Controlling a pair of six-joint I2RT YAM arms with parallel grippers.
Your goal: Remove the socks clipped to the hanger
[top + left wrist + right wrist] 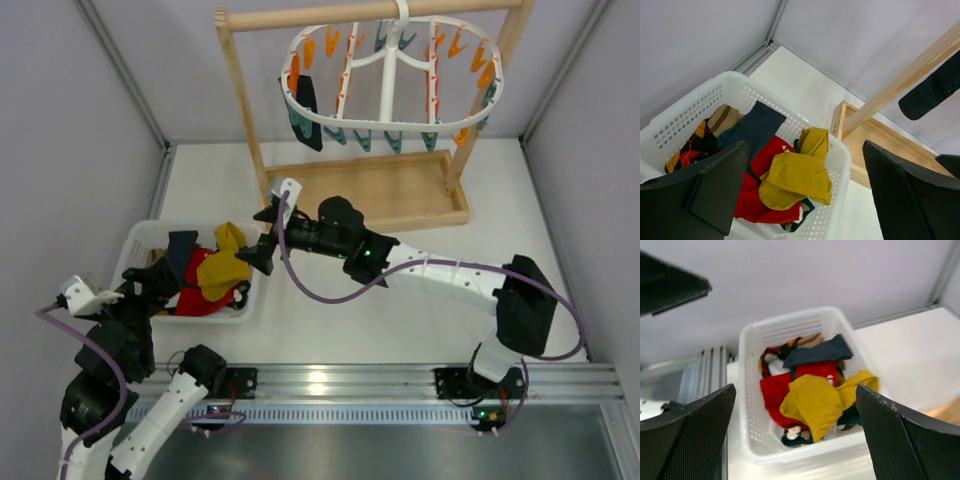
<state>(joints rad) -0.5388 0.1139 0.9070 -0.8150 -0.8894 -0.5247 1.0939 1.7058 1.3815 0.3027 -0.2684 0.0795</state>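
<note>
Fingers (pixel 690 440) of the right gripper (pixel 262 236) are spread wide and hold nothing, hovering well above the far right corner of the white perforated plastic basket (pixel 140 232). The left gripper (pixel 152 282) is spread wide too and empty, over the basket's near left side. Limp fabric socks (pixel 222 270), mustard-yellow, red and dark navy, lie heaped inside the basket. One dark sock (pixel 305 112) hangs clipped to the white oval plastic hanger (pixel 390 85), well beyond the basket on the wooden rack (pixel 240 110).

Soft, matt cloth socks (pixel 796 181) in a perforated white plastic basket (pixel 840 155); smooth, pale bare-wood rack (pixel 370 195); glossy white plastic hanger (pixel 388 78).
</note>
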